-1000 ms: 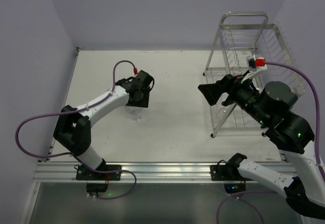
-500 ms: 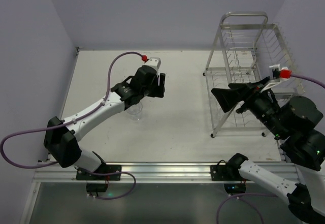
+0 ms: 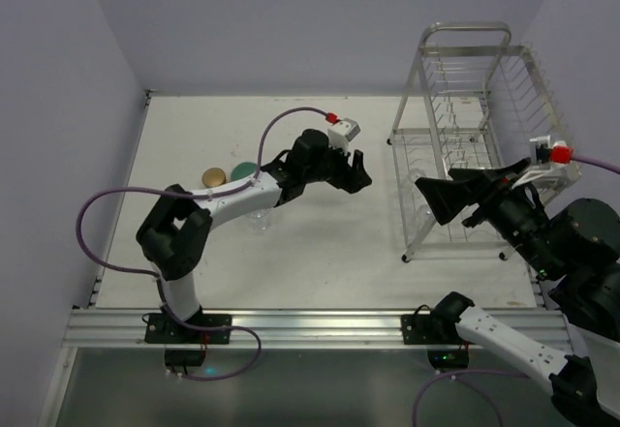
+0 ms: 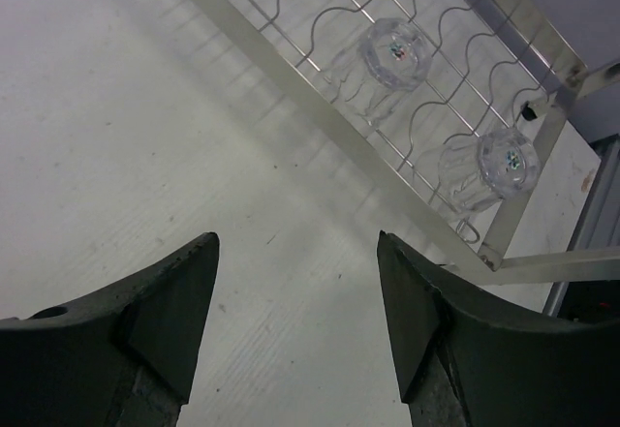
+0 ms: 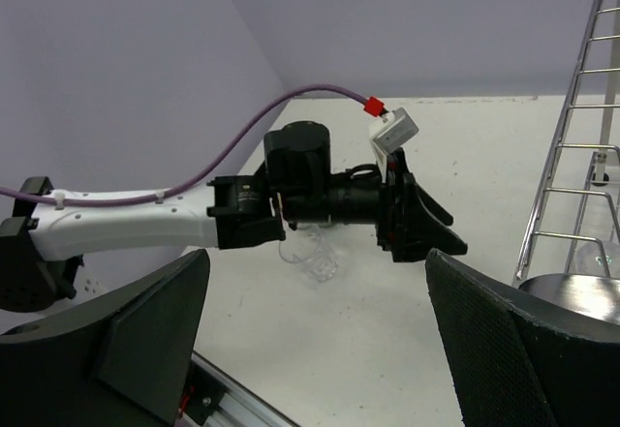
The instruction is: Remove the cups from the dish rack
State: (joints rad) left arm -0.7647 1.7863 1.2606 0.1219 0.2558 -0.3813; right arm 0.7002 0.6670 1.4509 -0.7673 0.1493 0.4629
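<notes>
The silver wire dish rack (image 3: 463, 107) stands at the right. In the left wrist view two clear glasses, one (image 4: 391, 54) and another (image 4: 496, 164), lie in the rack's lower tier (image 4: 320, 107). A third clear glass (image 3: 257, 217) stands on the table under the left arm and also shows in the right wrist view (image 5: 316, 254). An orange cup (image 3: 213, 176) and a mint-green cup (image 3: 242, 168) stand on the table at the left. My left gripper (image 3: 356, 172) is open and empty, between the glass and the rack. My right gripper (image 3: 427, 202) is open and empty in front of the rack.
The left arm (image 3: 232, 195) stretches across the middle of the white table (image 3: 320, 243). A purple cable (image 3: 291, 117) loops above it. Walls close the left side and the back. The rack's front foot (image 3: 407, 258) stands near the right gripper.
My left arm has swung right from above the clear glass on the table towards the rack, uncovering the orange and green cups. My right gripper has drawn back slightly to the right.
</notes>
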